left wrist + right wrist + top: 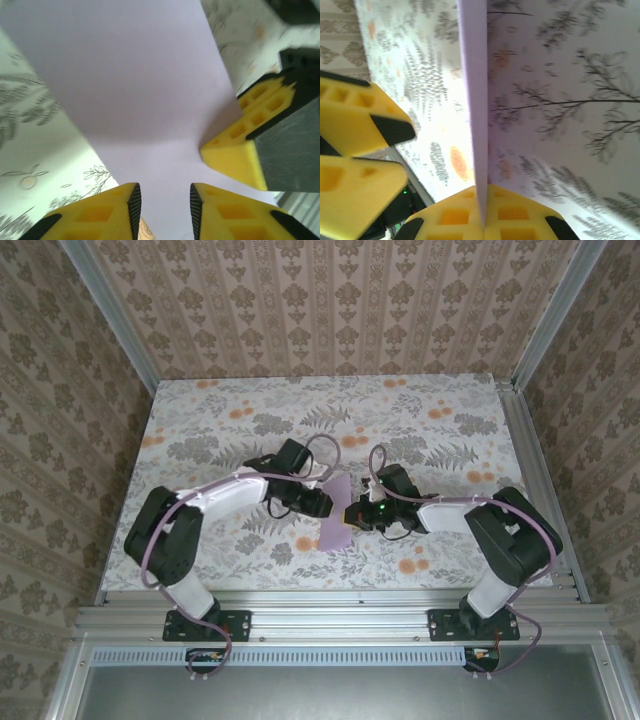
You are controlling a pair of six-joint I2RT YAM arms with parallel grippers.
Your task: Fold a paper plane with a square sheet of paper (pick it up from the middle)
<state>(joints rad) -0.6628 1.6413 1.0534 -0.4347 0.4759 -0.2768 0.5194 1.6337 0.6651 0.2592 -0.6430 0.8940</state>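
At the left of the pair, the left gripper, with chunky yellow lattice fingers and black pads, has its jaws parted with a clear gap. In its own wrist view pale paper shows through that gap, and nothing is pinched.

Just beside it is the square sheet of paper, thin, plain and pale lilac. It hangs lifted off the grey-and-orange floral tabletop, between the two wrists. From the left wrist it is a broad face with a soft change of shade across it, probably a bend. From the right wrist it is seen edge-on.

On the right, the right gripper, with matching yellow fingers, is clenched on the sheet's edge.

The risks follow from that single pinch:
- The limp paper may droop, swing or slide out if the arm moves sharply.
- If the left jaws close off-centre or on a sagging flap, the crease would likely run crooked and spoil the plane's symmetry.
- The fingers sit near each other, so a careless approach could knock them together or tear the sheet by pulling it both ways.
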